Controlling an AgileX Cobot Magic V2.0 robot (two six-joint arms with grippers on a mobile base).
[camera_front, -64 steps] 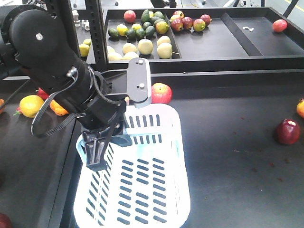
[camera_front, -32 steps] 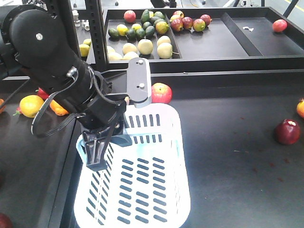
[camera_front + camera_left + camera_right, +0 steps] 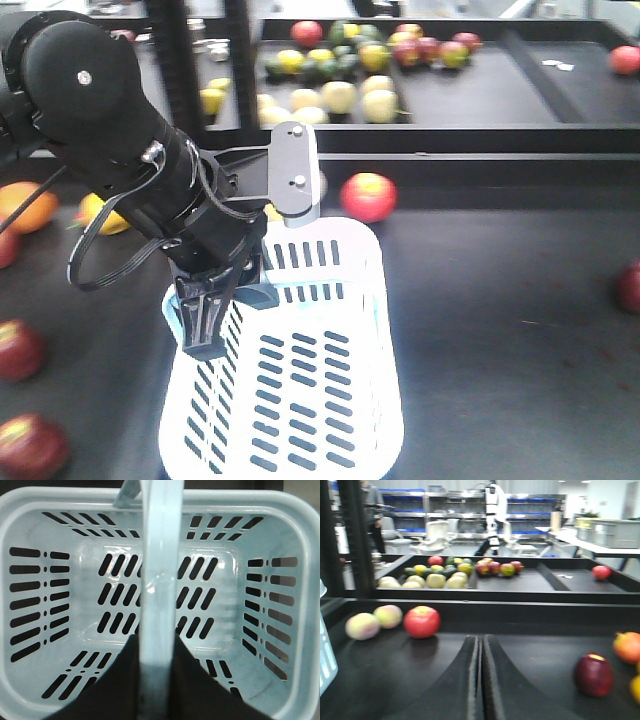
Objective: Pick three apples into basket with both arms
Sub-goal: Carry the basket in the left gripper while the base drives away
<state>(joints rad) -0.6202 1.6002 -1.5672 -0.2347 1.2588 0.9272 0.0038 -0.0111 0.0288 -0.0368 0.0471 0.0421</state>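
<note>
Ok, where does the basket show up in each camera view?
Front view: the basket fills the lower centre, held by the left gripper.
Left wrist: it fills the whole frame, seen from above, empty.
Right wrist: only a pale sliver at the left edge.
Shared landmark: the bright red apple just beyond the basket, also in the right wrist view; absent from the left wrist view.

We count: one basket (image 3: 340,300), one bright red apple (image 3: 368,196), four dark red apples (image 3: 18,350), (image 3: 30,445), (image 3: 632,288): three left, one right.
</note>
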